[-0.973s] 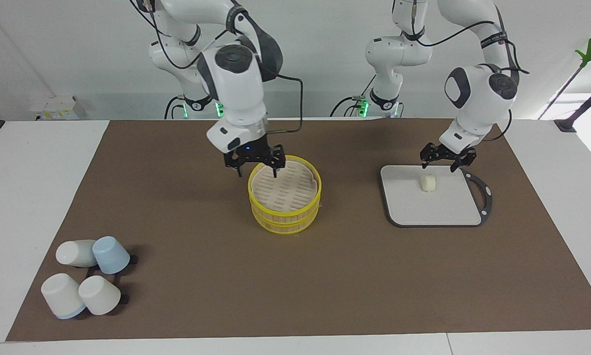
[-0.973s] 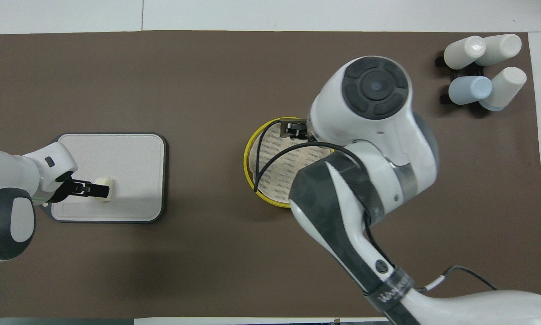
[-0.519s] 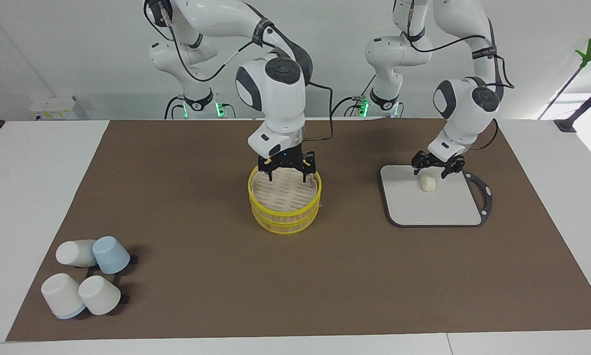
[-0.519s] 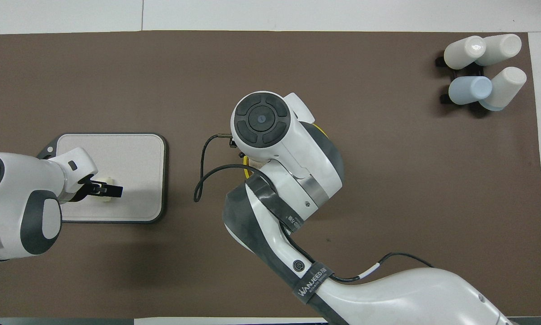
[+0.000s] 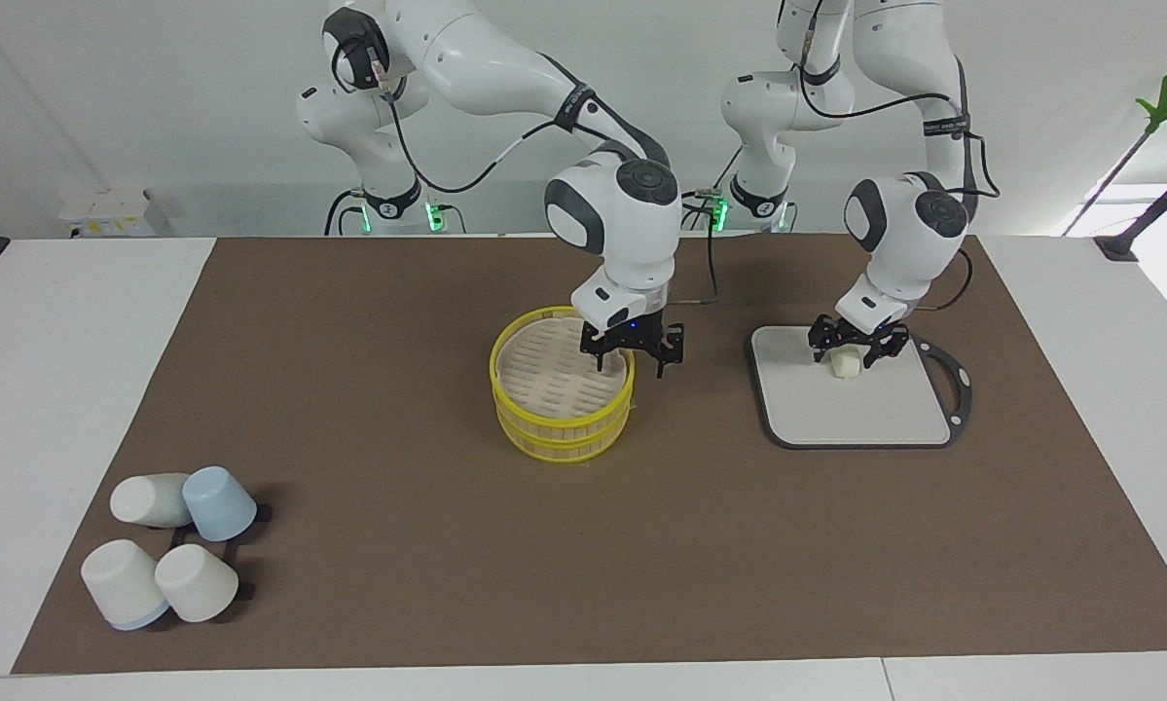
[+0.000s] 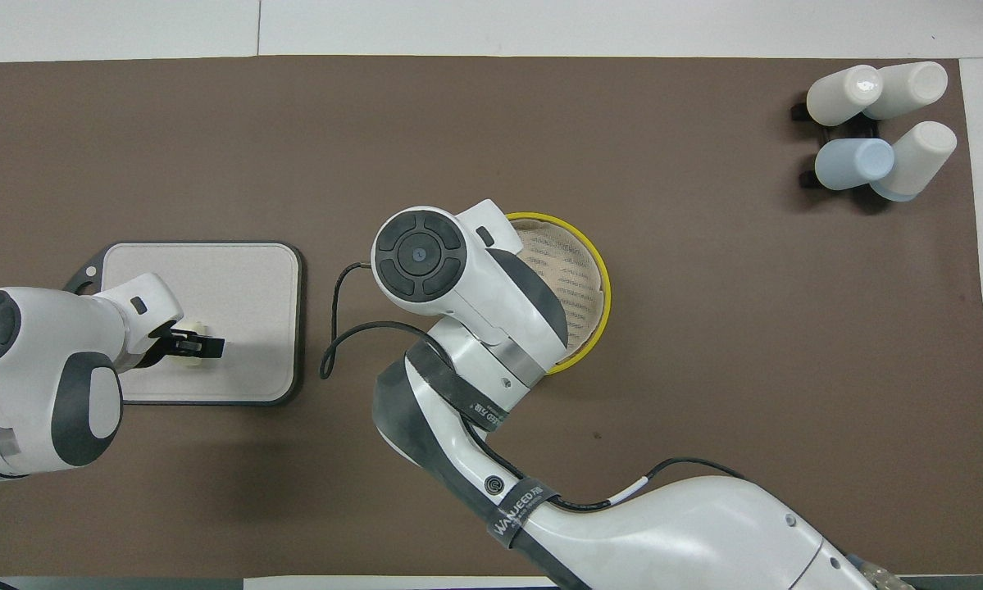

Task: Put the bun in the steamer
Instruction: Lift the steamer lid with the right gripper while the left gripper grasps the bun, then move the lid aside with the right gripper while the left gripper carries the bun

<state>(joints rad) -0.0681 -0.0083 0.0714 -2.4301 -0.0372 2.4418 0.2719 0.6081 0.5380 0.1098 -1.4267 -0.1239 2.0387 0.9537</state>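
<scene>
Two high cameras, half a turn apart

One faces the robots across the desk (image 5: 106, 321); the other looks steeply down from above their end. Both take in the whole brown mat (image 5: 369, 545), steamer (image 5: 562, 389) and grey board (image 6: 237, 287).

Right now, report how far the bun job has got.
Done: nothing is placed yet; the steamer still has its lid on and holds no bun. In hand: the left gripper is down around the bun on the grey board, fingers either side; a firm grip cannot be confirmed. The right gripper, open, is at the steamer's rim. Left: take the lid off, then lift, carry, set the bun inside.
</scene>
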